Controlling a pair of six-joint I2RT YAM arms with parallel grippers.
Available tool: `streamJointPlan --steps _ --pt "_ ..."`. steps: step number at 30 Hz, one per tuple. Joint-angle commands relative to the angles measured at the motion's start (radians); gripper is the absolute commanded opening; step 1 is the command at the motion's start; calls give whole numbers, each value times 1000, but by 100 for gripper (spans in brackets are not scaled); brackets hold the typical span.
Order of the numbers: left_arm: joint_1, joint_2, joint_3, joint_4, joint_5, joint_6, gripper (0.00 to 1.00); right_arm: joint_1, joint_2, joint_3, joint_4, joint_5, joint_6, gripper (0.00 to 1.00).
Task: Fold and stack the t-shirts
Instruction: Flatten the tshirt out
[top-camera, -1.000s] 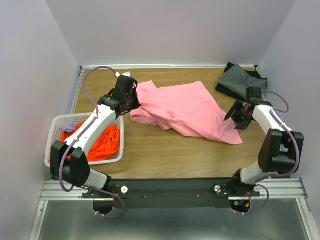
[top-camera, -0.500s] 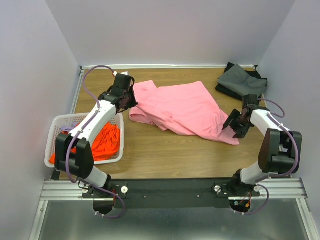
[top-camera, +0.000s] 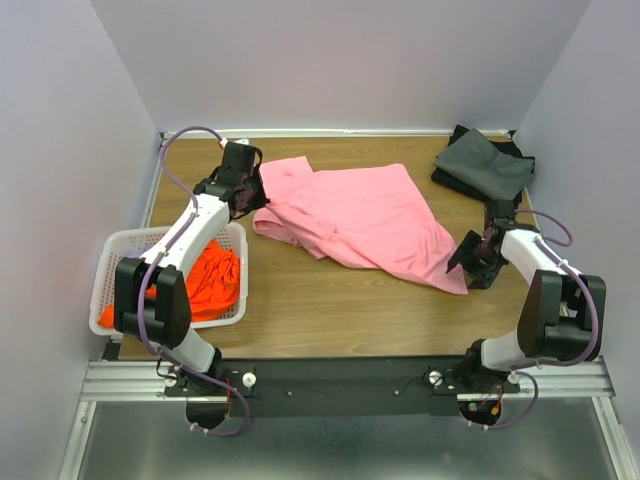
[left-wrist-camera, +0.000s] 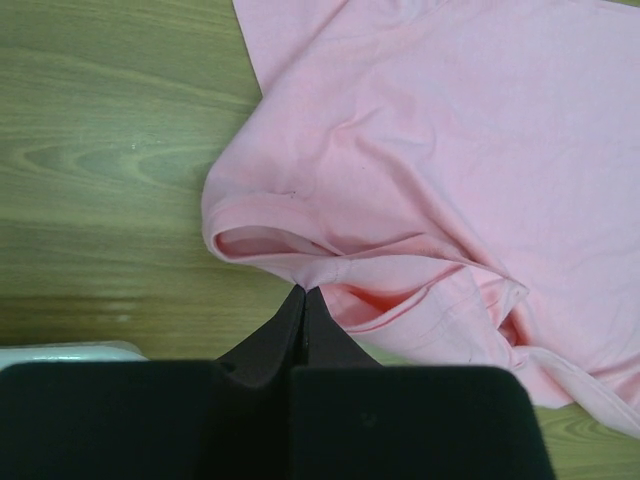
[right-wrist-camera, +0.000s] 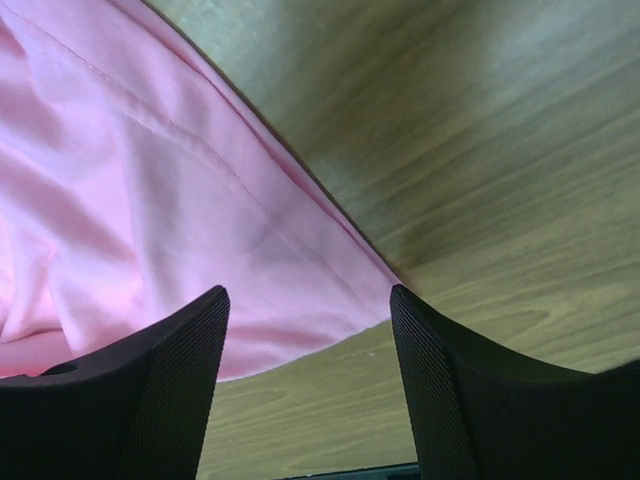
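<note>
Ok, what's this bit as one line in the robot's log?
left gripper: shut on pink shirt | right gripper: open over shirt corner | orange shirt: in basket

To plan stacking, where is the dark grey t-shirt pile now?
In the top external view, the dark grey t-shirt pile lies in the far right table corner, beyond the right end effector and right of the pink t-shirt.

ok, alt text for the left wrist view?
The left gripper is shut on a bunched fold of the pink t-shirt, right beside a sleeve opening. The shirt lies rumpled across the upper right of the wooden table, and a sliver of white basket shows at lower left.
</note>
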Motion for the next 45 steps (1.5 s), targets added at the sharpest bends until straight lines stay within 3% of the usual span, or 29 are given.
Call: streamJointPlan --steps 1,23,27,31,33,34,36,41,45 --pt "10 0 10 25 21 18 0 -1 -38 -16 -50 42 25 72" --pt "23 3 54 20 50 32 0 -1 59 -65 -83 97 137 57" --pt "24 15 63 23 58 35 0 -1 64 -70 -76 113 146 50" --pt "24 17 66 23 58 41 0 -1 70 -67 -70 119 146 32" --pt "26 6 66 34 64 43 0 -1 67 -50 -70 123 133 18" --pt "24 2 66 39 65 44 0 -1 64 -35 -70 126 128 9" --pt "26 -15 75 57 65 49 0 -1 44 31 -78 130 110 3" --pt "24 -35 189 74 121 66 0 -2 27 289 -125 96 41 2" --pt "24 -57 305 92 116 73 0 -2 77 618 -171 96 14 2"
